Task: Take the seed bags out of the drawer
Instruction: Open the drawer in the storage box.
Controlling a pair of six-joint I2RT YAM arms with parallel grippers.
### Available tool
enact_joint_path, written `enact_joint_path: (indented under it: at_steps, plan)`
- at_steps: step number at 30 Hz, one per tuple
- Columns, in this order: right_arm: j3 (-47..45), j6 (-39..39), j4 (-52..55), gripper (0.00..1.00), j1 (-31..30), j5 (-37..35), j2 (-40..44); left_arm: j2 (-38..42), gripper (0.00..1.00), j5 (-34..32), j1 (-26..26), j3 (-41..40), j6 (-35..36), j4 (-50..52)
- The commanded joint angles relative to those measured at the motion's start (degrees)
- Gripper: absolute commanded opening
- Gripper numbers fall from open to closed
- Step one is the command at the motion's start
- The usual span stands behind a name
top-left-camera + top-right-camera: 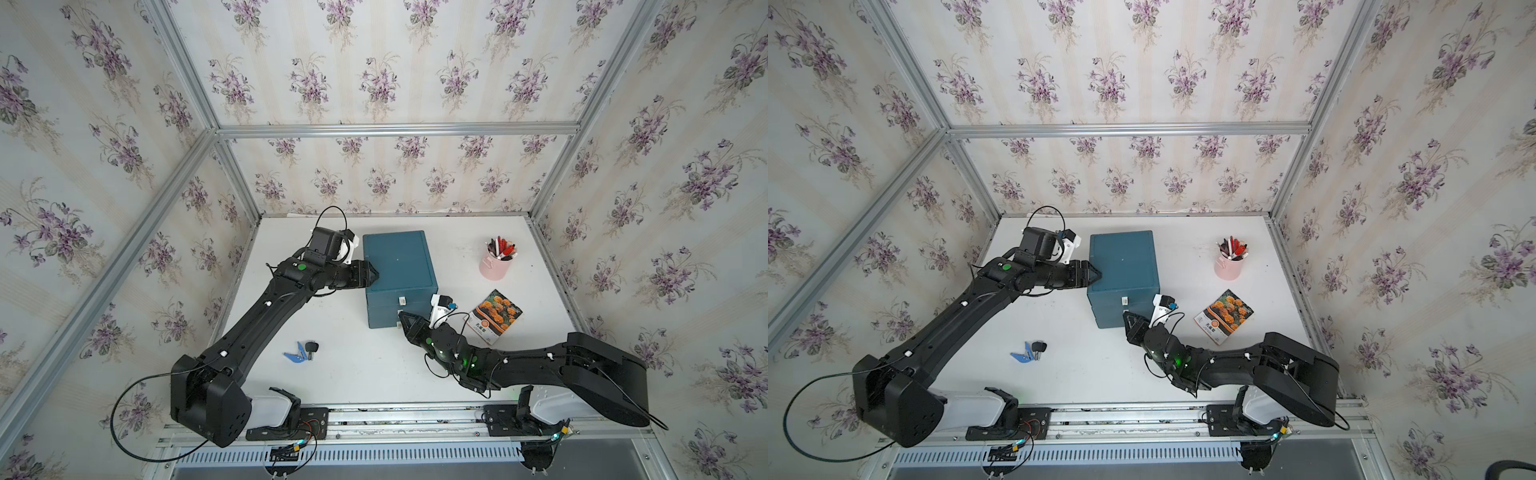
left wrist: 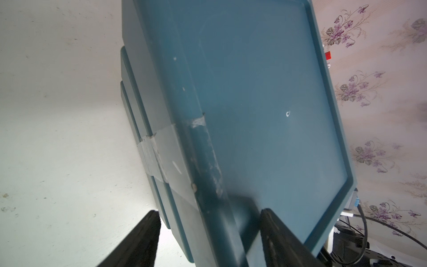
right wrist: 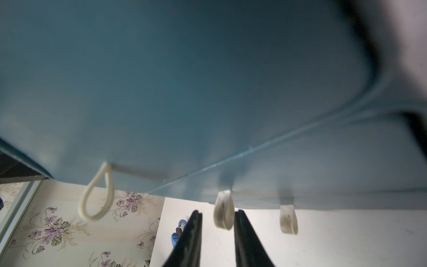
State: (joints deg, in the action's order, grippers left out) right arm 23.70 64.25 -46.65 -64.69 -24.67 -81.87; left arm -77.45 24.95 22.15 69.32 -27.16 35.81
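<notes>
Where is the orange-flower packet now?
In both top views the orange-flower packet lies on the white table, right of the blue drawer box, in front of the pink cup.

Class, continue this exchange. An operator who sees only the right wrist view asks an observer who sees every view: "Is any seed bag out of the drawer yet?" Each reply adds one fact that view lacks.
Observer: Yes, one marigold seed bag lies flat on the table, right of the drawer unit.
Operator: Where is the other arm?
Observer: The left gripper straddles the unit's top left edge.
Operator: Anything near the bag?
Observer: A pink cup of pens stands behind it, apart from it.
</notes>
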Motion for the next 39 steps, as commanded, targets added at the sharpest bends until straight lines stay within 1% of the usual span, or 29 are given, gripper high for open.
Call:
enact_joint_path:
  at_steps: [1, 4, 7, 10, 11, 13, 17, 21, 25, 27, 28, 30, 36, 39]
  plan:
    - [1.3, -0.9, -1.4, 0.28, 0.0, -0.5, -0.8, -0.1, 0.71, -0.2, 0.0, -0.1, 2.0, 2.5]
    - [1.9, 0.0, 0.0, 0.26, 0.2, -0.5, -1.4, -0.2, 0.71, 0.0, -0.1, -0.1, 2.3, 2.5]
    - [3.8, 1.2, 4.0, 0.17, 0.4, 0.1, -2.5, -0.2, 0.7, 0.1, 0.0, -0.2, 2.7, 2.6]
    - [4.4, 2.5, 5.4, 0.14, 0.4, 0.6, -3.2, 0.0, 0.69, 0.3, -0.1, -0.4, 2.9, 2.5]
    - [4.4, 2.6, 5.7, 0.11, 0.4, 0.6, -3.2, 0.0, 0.7, 0.3, 0.0, -0.5, 2.9, 2.6]
    - [5.2, 2.7, 8.1, 0.0, 0.4, 0.9, -3.1, 0.1, 0.69, 0.3, 0.0, -0.7, 3.0, 2.4]
    - [4.2, 2.0, 9.8, 0.0, -0.3, 2.5, -1.0, -0.8, 0.69, 1.3, -0.1, -0.7, 2.9, 1.5]
    - [2.1, 1.1, 13.2, 0.0, -3.0, 1.2, 3.1, -3.0, 0.65, 3.2, 0.0, 0.2, 2.8, 0.7]
    - [1.1, 0.1, 17.3, 0.0, -6.2, 0.1, 6.4, -3.2, 0.63, 3.5, 0.0, 0.8, 2.4, 0.0]
    - [1.5, -0.3, 20.1, 0.0, -8.0, -1.0, 7.7, -3.2, 0.63, 3.3, 0.0, 0.8, 2.2, -0.2]
    - [1.5, -0.5, 21.6, 0.0, -9.0, -1.8, 8.4, -4.9, 0.63, 3.3, 0.0, 0.8, 2.1, -0.3]
    - [1.6, -0.4, 24.2, 0.0, -10.6, -3.3, 9.9, -5.2, 0.62, 3.2, 0.0, 0.8, 2.0, -0.3]
    - [1.5, 0.6, 32.7, 0.0, -15.8, -7.6, 14.8, -4.7, 0.62, 2.3, 0.0, -0.1, 1.4, -0.5]
    - [2.6, 1.2, 37.5, 0.0, -19.8, -10.9, 15.9, -4.7, 0.62, 2.4, 0.0, -0.2, 1.0, -0.7]
